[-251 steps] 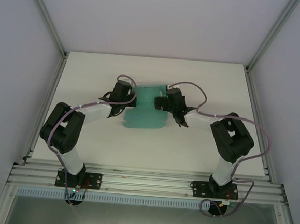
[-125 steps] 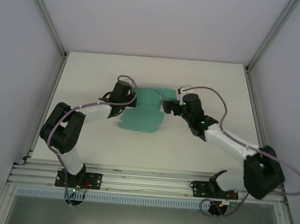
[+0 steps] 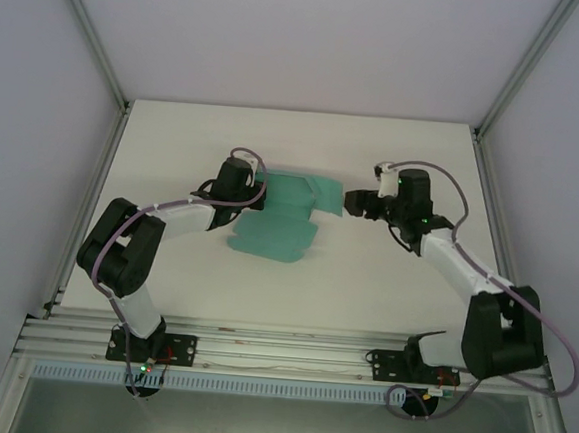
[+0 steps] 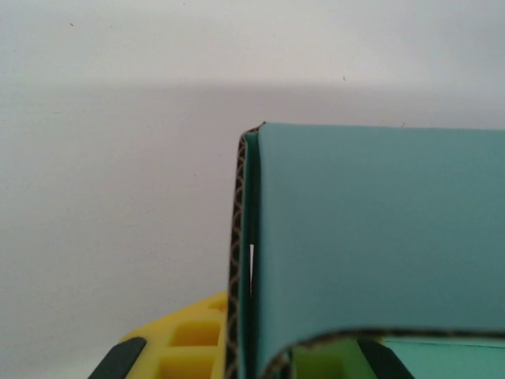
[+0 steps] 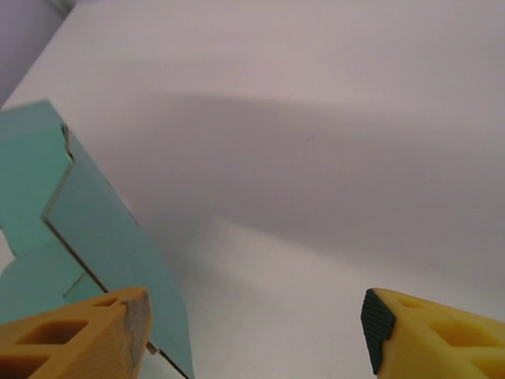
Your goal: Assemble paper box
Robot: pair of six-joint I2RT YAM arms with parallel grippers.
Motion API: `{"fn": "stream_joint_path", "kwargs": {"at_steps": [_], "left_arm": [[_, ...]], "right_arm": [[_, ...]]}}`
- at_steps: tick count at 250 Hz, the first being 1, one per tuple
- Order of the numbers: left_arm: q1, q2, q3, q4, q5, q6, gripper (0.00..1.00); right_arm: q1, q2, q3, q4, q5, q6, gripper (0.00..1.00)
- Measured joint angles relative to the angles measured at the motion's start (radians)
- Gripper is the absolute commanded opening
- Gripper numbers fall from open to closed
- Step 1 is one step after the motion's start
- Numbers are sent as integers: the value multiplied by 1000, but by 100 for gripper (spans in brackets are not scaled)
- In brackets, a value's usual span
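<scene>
The teal-green paper box (image 3: pixel 285 214) lies partly folded on the white table, its flaps spread toward the front and right. My left gripper (image 3: pixel 255 196) is shut on the box's left edge. In the left wrist view a folded teal panel (image 4: pixel 379 229) stands between the yellow fingers (image 4: pixel 185 347) and shows its corrugated edge. To the right of the box, a short gap away, my right gripper (image 3: pixel 354 202) is open and touches nothing. In the right wrist view its yellow fingertips (image 5: pixel 75 339) stand wide apart around bare table, with a teal flap (image 5: pixel 87 225) at the left.
The white table (image 3: pixel 385 274) has aluminium frame rails along both sides and the front. White walls close in the back and sides. Both arm bases are bolted at the near edge.
My right gripper has drawn back to the right, off the box's right flap, and its elbow has swung outward. Its jaws have narrowed a little. The left gripper keeps its hold.
</scene>
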Motion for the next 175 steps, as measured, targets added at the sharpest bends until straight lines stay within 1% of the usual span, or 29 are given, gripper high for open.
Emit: {"fn": "stream_joint_path", "kwargs": {"at_steps": [44, 80, 145, 175], "left_arm": [[0, 0, 0, 2, 4, 5, 0], [0, 0, 0, 2, 15, 6, 0], [0, 26, 2, 0, 15, 6, 0], [0, 33, 2, -1, 15, 6, 0]], "right_arm": [[2, 95, 58, -40, -176, -84, 67], [20, 155, 108, -61, -267, -130, 66], [123, 227, 185, -109, -322, -238, 66], [140, 256, 204, -115, -321, -251, 66]]}}
